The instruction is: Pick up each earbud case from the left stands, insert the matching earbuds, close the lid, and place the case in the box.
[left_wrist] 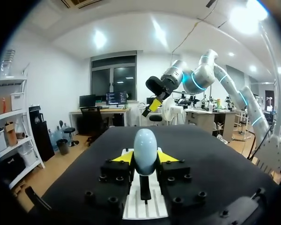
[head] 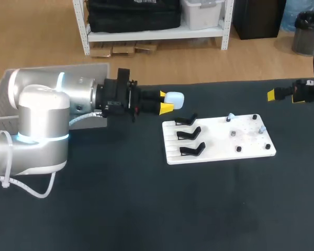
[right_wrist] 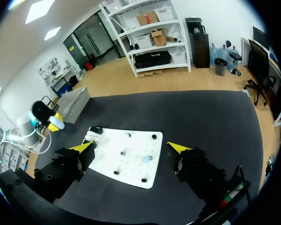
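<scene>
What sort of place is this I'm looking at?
Probably a robotics lab bench: a black table, a white board with black stands, and the left gripper holding a pale earbud case.

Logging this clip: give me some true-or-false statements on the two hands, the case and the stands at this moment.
1. The left hand is shut on the earbud case. True.
2. Each of the three black stands carries a case. False: all three are empty.
3. The right hand is open and holds nothing. True.
4. The right hand grips one of the stands. False: it hangs apart from the white board, touching nothing.
</scene>
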`<state>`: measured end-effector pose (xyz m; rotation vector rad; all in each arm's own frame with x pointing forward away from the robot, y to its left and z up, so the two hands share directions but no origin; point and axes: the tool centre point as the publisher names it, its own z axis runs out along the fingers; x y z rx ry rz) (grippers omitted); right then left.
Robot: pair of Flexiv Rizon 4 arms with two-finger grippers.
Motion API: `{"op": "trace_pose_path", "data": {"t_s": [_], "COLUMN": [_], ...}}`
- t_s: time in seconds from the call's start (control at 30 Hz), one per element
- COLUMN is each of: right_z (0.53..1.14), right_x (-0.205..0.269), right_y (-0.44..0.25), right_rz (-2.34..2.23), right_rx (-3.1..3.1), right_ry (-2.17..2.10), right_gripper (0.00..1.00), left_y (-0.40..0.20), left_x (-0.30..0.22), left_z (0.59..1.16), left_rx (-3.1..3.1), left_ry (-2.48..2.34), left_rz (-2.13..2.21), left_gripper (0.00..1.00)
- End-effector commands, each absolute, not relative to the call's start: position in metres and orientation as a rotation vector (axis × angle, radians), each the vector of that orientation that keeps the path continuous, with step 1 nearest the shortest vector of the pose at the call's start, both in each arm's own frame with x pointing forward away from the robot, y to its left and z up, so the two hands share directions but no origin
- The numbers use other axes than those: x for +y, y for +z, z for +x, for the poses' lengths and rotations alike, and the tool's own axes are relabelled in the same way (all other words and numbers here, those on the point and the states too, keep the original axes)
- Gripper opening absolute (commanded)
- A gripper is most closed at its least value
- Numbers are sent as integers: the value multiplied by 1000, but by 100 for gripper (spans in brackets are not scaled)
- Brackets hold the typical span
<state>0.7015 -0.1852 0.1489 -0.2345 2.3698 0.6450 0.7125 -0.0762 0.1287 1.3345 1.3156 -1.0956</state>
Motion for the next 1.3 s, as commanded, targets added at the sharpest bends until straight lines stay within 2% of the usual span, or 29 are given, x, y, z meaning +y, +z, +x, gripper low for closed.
{"op": "trace_pose_path", "data": {"t_s": [0.03, 0.37, 0.93, 1.3], "right_z": [701, 693, 646, 639], "right_x": [-185, -178, -93, -62], "right_y": [149, 154, 179, 171], "right_rz": [-234, -269, -621, -673], "right_rx": [2371, 2351, 2359, 2433], "right_ry": [643, 673, 672, 668], "right_gripper": [100, 100, 100, 100], "left_y": [128, 128, 122, 117], "left_x": [-78, -103, -115, -117], "left_z": [708, 690, 681, 676], "left_rx": [1310, 1246, 1233, 1220], "left_ry": [-1087, -1120, -1179, -1181], "left_rz": [1320, 1324, 1274, 1243], "left_gripper": [0, 0, 0, 0]}}
